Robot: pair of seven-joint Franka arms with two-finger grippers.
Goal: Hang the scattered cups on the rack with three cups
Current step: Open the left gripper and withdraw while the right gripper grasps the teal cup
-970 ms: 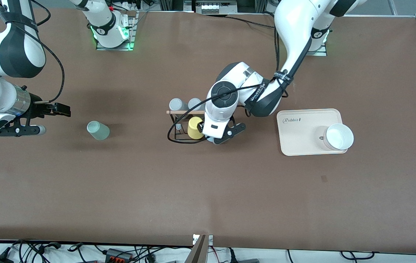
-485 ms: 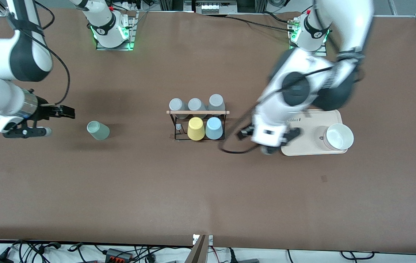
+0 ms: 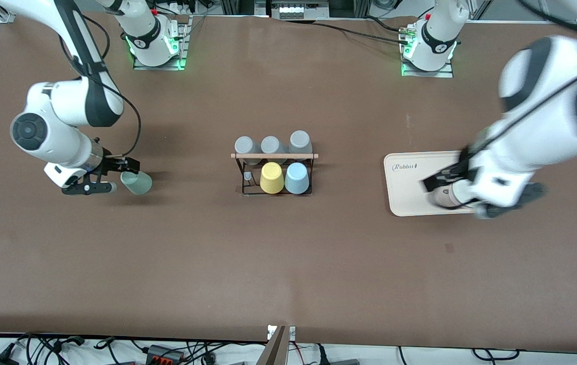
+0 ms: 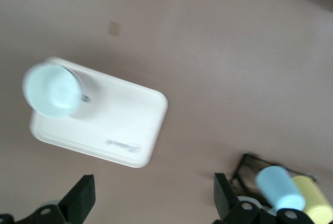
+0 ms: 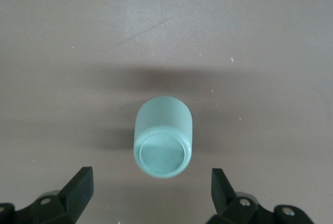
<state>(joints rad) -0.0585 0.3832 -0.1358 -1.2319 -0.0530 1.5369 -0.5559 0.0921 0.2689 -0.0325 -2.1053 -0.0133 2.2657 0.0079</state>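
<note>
1. My right gripper hangs over the counter with its fingers spread wide, holding nothing. It is well apart from the rack, toward the right arm's end of the counter.
2. The mint green cup stands upside down just beside that gripper. In the right wrist view the cup sits between my two open fingers, not touched yet.
3. My left gripper is also open wide and empty. It is over the cream tray, which is toward the left arm's end from the rack. This arm is moving.
4. To do this step well, I think I should go down slowly, keep the cup in the middle, and close softly. The cup is round and could tip over if I bump one side first.
5. The light blue cup is already on the rack, next to the yellow cup.
6. Now I count. One rack. Three grey cups on its row farther from the front camera. One yellow cup, one blue cup, one green cup. One tray with one white mug.
</note>
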